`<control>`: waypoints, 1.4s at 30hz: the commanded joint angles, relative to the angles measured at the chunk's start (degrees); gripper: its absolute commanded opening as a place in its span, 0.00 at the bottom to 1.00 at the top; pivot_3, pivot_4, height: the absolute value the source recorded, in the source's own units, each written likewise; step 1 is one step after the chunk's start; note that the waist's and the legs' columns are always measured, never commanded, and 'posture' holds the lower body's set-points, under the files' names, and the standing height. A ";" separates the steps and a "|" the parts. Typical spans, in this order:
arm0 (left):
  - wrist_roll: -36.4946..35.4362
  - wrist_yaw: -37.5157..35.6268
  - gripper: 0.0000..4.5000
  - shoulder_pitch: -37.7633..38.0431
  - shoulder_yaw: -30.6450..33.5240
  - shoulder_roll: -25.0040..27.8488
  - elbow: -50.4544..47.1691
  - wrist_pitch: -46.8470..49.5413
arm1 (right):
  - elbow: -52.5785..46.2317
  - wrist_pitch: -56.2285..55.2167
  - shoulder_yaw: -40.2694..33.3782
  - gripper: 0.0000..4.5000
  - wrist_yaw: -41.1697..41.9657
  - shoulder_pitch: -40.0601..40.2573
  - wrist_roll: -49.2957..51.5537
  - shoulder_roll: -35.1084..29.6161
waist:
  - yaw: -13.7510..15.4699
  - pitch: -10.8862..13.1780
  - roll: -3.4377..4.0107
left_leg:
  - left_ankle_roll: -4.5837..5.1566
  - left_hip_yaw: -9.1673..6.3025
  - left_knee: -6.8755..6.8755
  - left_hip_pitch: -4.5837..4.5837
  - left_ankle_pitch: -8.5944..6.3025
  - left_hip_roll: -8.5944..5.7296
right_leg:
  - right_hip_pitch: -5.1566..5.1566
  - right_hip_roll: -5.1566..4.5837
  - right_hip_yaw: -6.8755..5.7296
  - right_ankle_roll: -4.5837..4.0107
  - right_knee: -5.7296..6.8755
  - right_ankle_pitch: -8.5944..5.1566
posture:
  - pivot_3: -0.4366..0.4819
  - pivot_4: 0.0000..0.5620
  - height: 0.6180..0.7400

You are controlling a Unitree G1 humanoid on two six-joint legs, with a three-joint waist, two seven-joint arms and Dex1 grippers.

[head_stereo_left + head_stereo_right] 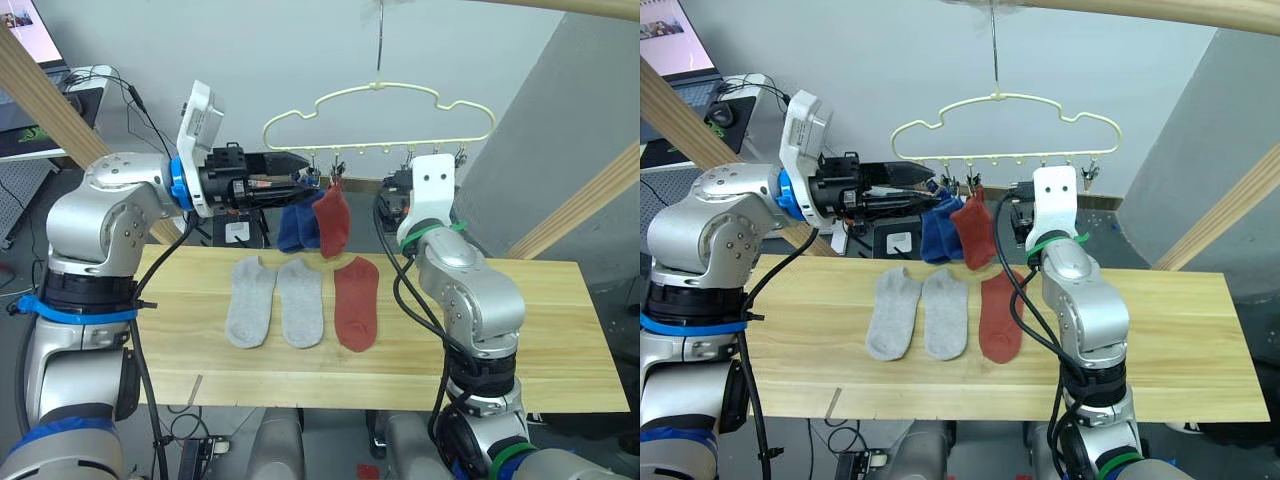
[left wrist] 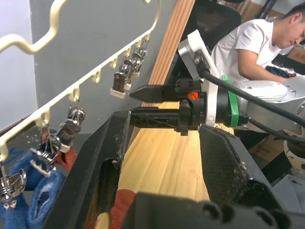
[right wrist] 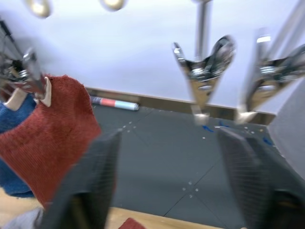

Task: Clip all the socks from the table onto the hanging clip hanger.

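Two light grey socks [image 1: 274, 301] and one rust red sock [image 1: 356, 302] lie on the pale wooden table [image 1: 540, 340] with visible grain. A rust red sock [image 1: 333, 221] and blue socks [image 1: 298, 227] hang from the cream clip hanger [image 1: 378, 100], whose clips are silvery metal.

Three socks [image 1: 300, 300] are lying side by side near the tabletop's [image 1: 540, 340] far edge, three more hanging from the clip hanger [image 1: 380, 110] above it.

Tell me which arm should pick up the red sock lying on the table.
Right, probably. The right gripper is open and empty near the free clips, and the rust red sock on the table lies toward its side. The left gripper is at the hung blue socks.
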 commanded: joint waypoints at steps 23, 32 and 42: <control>-0.32 3.03 0.58 2.12 1.54 -0.77 -4.90 0.81 | 7.40 -4.62 -3.21 0.70 3.01 -7.53 1.05 -2.87 | 0.01 0.01 0.01 | 0.07 -0.04 -0.01 0.02 0.05 0.00 | 0.00 0.01 -0.03 -0.01 0.07 0.01 | 0.59 0.48 1.00; -0.20 3.57 0.58 2.64 1.72 -0.91 -5.26 0.95 | 9.85 -5.99 -3.76 0.70 3.39 -9.28 1.26 -3.37 | 0.05 0.01 0.02 | 0.07 -0.04 -0.01 0.02 0.05 0.00 | 0.00 0.01 -0.03 -0.01 0.07 0.01 | 0.60 0.48 1.00; -0.01 4.09 0.58 2.66 1.51 -1.07 -5.16 0.68 | 12.57 -7.95 -5.46 0.78 4.02 -11.34 2.14 -4.20 | 0.07 0.01 0.02 | 0.07 -0.04 0.00 0.02 0.05 0.00 | 0.00 0.01 -0.03 -0.01 0.08 0.01 | 0.60 0.48 1.00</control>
